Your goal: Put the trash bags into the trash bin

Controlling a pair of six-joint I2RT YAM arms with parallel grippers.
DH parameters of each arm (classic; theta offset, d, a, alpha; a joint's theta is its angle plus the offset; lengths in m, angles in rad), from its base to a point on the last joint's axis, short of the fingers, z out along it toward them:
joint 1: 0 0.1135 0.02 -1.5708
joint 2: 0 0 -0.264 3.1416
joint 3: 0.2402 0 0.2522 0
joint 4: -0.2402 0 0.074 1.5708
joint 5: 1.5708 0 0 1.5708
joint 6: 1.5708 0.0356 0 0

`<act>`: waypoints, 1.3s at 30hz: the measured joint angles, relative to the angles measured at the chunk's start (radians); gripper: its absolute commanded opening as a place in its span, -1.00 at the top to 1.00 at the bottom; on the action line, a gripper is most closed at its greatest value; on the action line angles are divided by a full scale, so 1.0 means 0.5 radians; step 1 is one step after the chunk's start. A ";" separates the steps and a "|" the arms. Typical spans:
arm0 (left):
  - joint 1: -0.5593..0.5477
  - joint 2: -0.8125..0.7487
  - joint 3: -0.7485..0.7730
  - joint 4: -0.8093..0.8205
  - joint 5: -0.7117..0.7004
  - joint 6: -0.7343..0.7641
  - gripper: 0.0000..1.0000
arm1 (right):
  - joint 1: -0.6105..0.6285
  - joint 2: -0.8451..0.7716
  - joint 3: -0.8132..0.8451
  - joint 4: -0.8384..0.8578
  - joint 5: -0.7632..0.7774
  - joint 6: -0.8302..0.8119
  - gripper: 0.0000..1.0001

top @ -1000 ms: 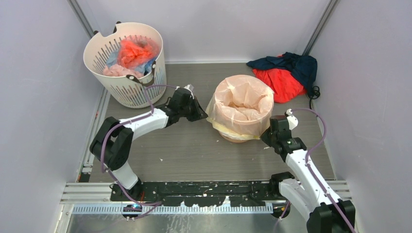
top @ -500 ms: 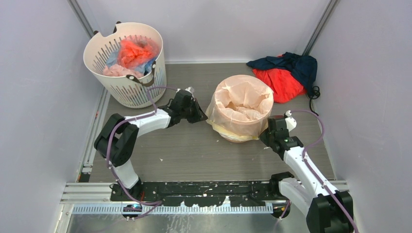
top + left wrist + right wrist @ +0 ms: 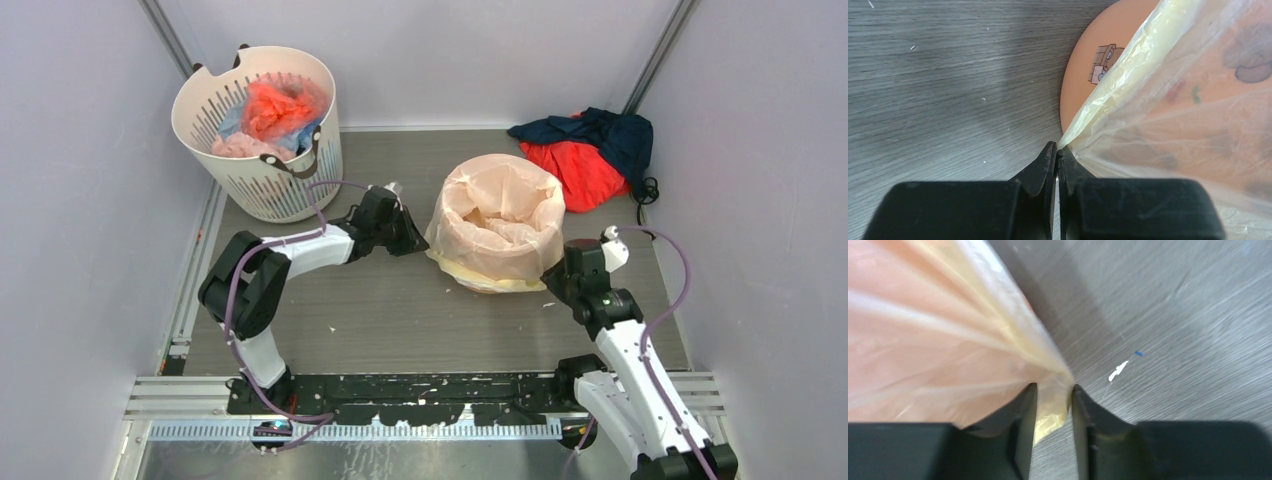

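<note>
The trash bag (image 3: 497, 215), a wrinkly pale-yellow film, lines the orange trash bin (image 3: 487, 285) in mid-table, its edge folded out over the rim and down the sides. My left gripper (image 3: 418, 243) is at the bin's left side. In the left wrist view it (image 3: 1057, 150) is shut on a pinched corner of the bag (image 3: 1173, 115), beside the bin's printed orange wall (image 3: 1083, 75). My right gripper (image 3: 553, 272) is low at the bin's right side. In the right wrist view its jaws (image 3: 1054, 390) stand apart, with a corner of the bag (image 3: 948, 330) lying loose between them.
A white slotted basket (image 3: 262, 130) with red, pink and blue bundles stands at the back left. A red and navy cloth heap (image 3: 590, 150) lies at the back right. Walls close in on both sides. Small white scraps (image 3: 1118, 371) dot the table.
My right gripper has opened, letting go of the bag's edge, and its arm has shifted slightly right. The left gripper stays shut on the bag.
</note>
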 measured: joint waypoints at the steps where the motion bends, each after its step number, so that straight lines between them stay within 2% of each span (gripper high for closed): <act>1: -0.001 -0.005 0.001 -0.002 0.013 0.000 0.80 | 0.000 -0.027 0.052 -0.043 0.017 -0.011 -0.08; 3: -0.001 -0.018 0.006 -0.015 0.036 0.005 0.74 | 0.000 -0.090 0.217 -0.154 0.071 -0.072 -0.37; 7: -0.001 -0.072 0.034 -0.056 0.069 0.009 0.50 | 0.000 -0.172 0.563 -0.329 0.182 -0.207 -0.71; 9: 0.000 -0.115 0.055 -0.091 0.078 0.017 0.37 | 0.000 -0.175 0.735 -0.411 0.233 -0.283 -0.71; 11: 0.000 -0.159 0.080 -0.121 0.086 0.024 0.31 | 0.000 -0.163 0.893 -0.460 0.253 -0.367 -0.54; 12: 0.000 -0.174 0.095 -0.134 0.089 0.026 0.31 | -0.001 -0.137 0.996 -0.472 0.249 -0.430 -0.31; 13: -0.001 -0.187 0.111 -0.143 0.092 0.028 0.31 | -0.002 -0.108 1.063 -0.469 0.237 -0.472 0.06; 14: 0.000 -0.197 0.125 -0.153 0.092 0.033 0.31 | -0.004 -0.056 1.147 -0.471 0.205 -0.529 0.33; 15: 0.001 -0.208 0.133 -0.161 0.092 0.037 0.29 | -0.004 0.009 1.226 -0.465 0.164 -0.594 0.46; 19: 0.011 -0.260 0.137 -0.235 0.090 0.069 0.23 | -0.004 0.367 1.508 -0.423 -0.117 -0.762 0.69; 22: 0.022 -0.307 0.137 -0.282 0.085 0.079 0.23 | 0.007 0.642 1.666 -0.382 -0.375 -0.869 0.97; 28: 0.034 -0.319 0.183 -0.324 0.085 0.085 0.25 | 0.191 1.155 1.907 -0.387 -0.585 -1.064 0.98; 34: 0.037 -0.296 0.219 -0.307 0.097 0.084 0.27 | 0.421 1.353 1.912 -0.397 -0.604 -1.151 0.98; 39: 0.037 -0.235 0.220 -0.303 0.112 0.085 0.28 | 0.459 1.524 1.888 -0.408 -0.592 -1.164 0.98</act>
